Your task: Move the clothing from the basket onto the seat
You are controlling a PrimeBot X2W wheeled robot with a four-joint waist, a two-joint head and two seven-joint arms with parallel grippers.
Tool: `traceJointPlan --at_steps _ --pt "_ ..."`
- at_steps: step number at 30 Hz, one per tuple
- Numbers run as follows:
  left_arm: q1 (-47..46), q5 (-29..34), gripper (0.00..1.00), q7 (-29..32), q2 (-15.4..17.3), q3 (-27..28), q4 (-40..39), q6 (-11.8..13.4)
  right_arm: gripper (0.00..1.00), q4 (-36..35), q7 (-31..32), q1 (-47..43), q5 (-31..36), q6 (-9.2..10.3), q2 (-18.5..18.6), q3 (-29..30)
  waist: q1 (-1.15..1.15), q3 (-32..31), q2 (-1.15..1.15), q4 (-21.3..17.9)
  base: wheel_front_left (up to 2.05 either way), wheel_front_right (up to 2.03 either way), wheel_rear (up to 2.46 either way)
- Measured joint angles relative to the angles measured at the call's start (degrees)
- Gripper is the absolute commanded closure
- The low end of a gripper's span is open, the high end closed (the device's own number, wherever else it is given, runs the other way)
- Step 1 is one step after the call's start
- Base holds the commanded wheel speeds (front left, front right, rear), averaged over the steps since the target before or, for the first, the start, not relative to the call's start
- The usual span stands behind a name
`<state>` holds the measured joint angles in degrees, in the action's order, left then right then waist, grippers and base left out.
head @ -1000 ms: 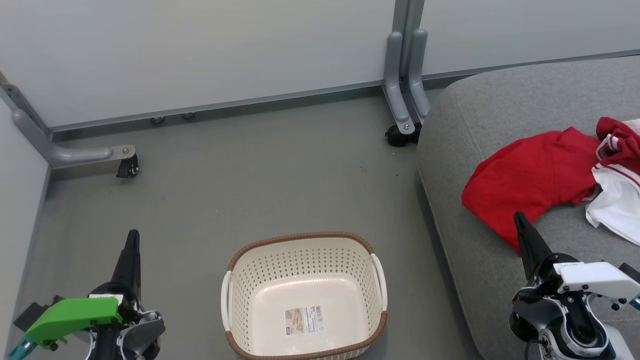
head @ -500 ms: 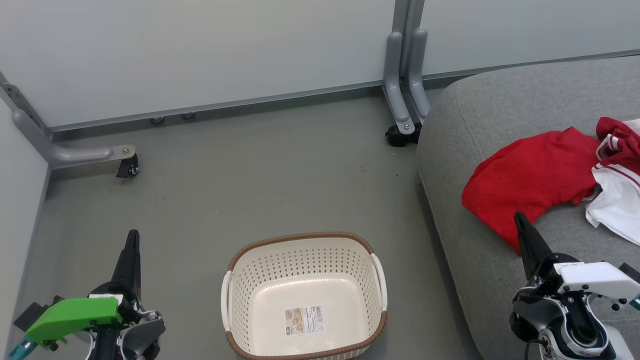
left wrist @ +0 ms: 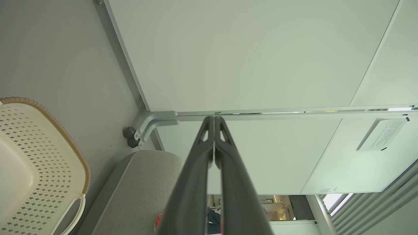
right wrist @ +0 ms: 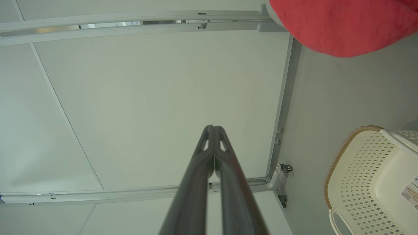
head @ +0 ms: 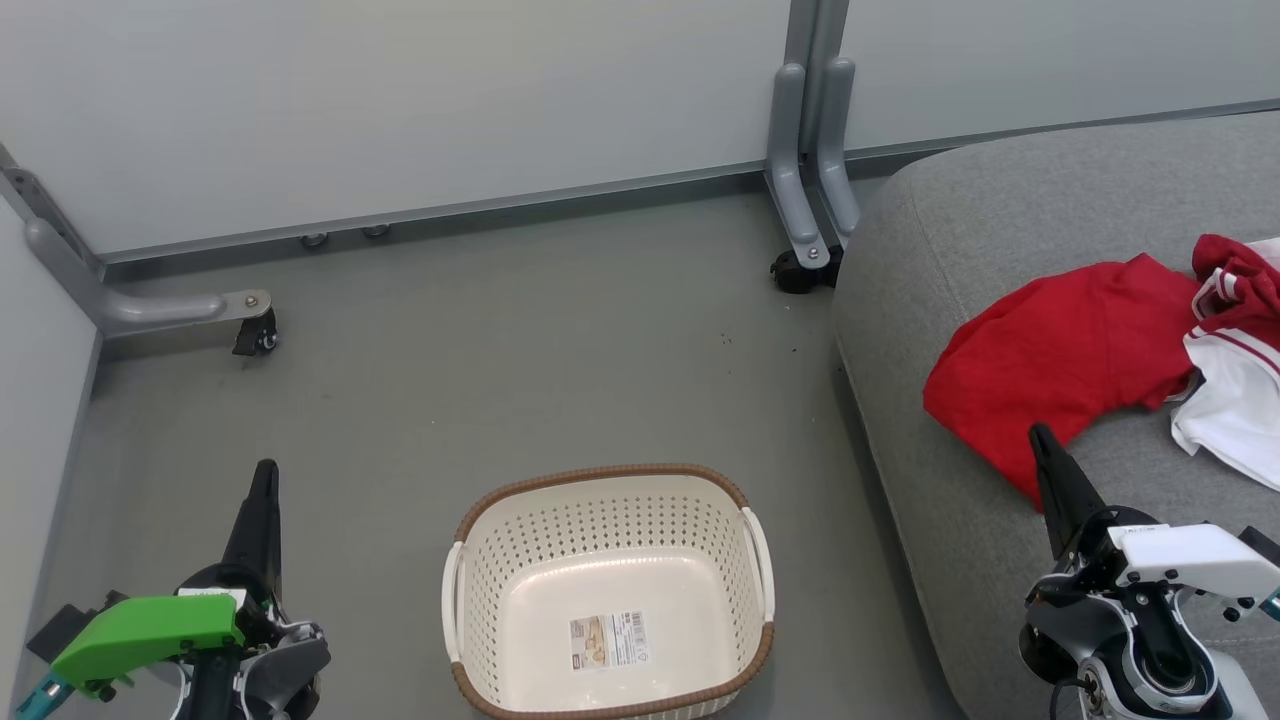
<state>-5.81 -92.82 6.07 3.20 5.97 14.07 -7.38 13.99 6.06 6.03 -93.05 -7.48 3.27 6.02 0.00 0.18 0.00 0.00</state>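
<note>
The cream perforated basket point(head: 608, 590) with a brown rim stands on the floor at the bottom centre, holding nothing but its label sticker. Both garments lie on the grey seat point(head: 1000, 200) at the right: the plain red shirt point(head: 1070, 350) and, beside it at the frame's edge, the red-and-white garment point(head: 1235, 370). My left gripper point(head: 264, 475) stands at the lower left, shut with nothing in it. At the lower right my right gripper point(head: 1040, 438) is shut and empty, its tip just below the red shirt's edge. Both wrist views show the fingers point(left wrist: 214, 130) point(right wrist: 213, 137) pressed together.
Pale partition panels point(head: 400, 100) close off the back and left. Their grey feet with castors point(head: 255, 335) point(head: 800, 270) stick out onto the grey floor point(head: 520, 350). The seat's rounded edge point(head: 860, 330) stands close to the right of the basket.
</note>
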Motion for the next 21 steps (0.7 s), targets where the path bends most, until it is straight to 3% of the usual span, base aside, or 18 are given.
traceJointPlan --at_steps 21 --pt "0.0 0.1 1.00 0.3 -0.1 0.1 0.0 0.0 1.00 0.0 0.2 0.0 0.2 0.00 -0.1 0.1 0.00 0.0 0.00 0.0 0.00 0.00 0.00"
